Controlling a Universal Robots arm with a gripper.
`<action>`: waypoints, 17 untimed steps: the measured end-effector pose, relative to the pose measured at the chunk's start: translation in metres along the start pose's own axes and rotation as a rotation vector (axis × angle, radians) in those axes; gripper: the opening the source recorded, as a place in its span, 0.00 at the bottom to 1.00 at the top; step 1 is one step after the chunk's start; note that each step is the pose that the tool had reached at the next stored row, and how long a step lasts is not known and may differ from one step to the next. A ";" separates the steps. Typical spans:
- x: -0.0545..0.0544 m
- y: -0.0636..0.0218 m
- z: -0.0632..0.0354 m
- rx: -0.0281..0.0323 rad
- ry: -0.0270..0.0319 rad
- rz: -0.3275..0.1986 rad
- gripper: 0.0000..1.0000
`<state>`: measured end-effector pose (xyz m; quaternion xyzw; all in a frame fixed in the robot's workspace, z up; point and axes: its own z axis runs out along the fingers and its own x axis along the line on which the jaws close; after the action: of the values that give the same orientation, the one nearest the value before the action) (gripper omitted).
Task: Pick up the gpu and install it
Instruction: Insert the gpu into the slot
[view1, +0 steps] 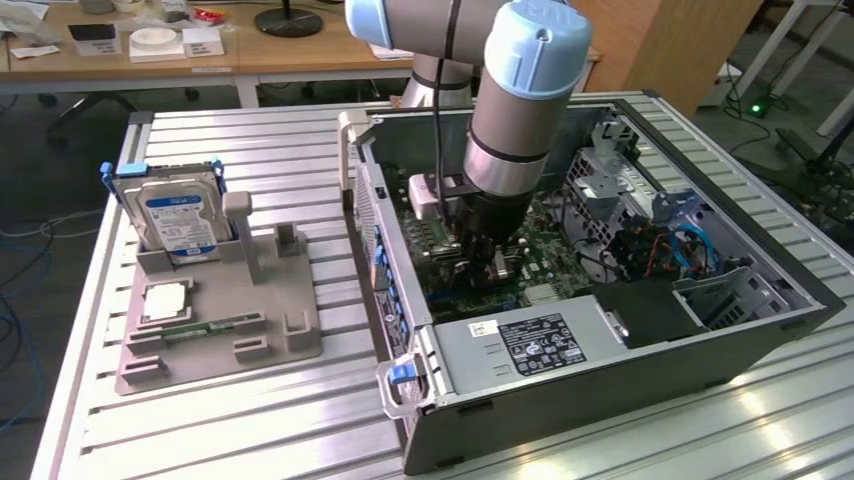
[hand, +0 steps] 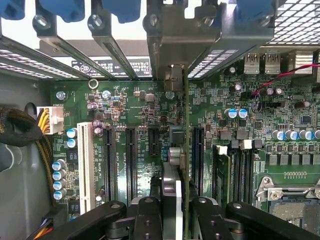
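1. The step in hand seemed to be the install part of the task: the gpu (hand: 184, 150) was already off the grey holder (view1: 220, 320) and inside the open computer case (view1: 747, 330), held on its edge above the motherboard (hand: 150, 115).
2. The gripper (hand: 172, 212) pinched the gpu between its two black fingers (hand: 147, 220); the jaws were closed on the card and not fully together.
3. In the wrist view the card ran as a thin line from the fingers to its silver bracket (hand: 180, 45) at the rear wall of the case, just beside the long black slots (hand: 131, 160). I could not tell if its edge was already in a slot or only above it.
4. My judgement is that seating the card called for its edge to be exactly in line with one slot, and its bracket with the rear opening.
5. The arm (view1: 527, 100) reached down steeply into the case, the wrist almost vertical over the board.
6. The hard drive (view1: 178, 222) stood in the holder, well apart from the case.
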<state>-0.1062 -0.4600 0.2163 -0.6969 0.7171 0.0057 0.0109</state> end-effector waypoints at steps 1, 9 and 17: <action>0.000 0.0000 0.0000 0.0000 -0.0001 0.000 0.28; 0.000 0.0000 -0.0024 0.0004 0.0000 0.000 0.35; -0.001 -0.0002 -0.0271 0.0081 -0.0004 0.000 0.35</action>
<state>-0.1062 -0.4595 0.2434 -0.6969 0.7170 0.0029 0.0138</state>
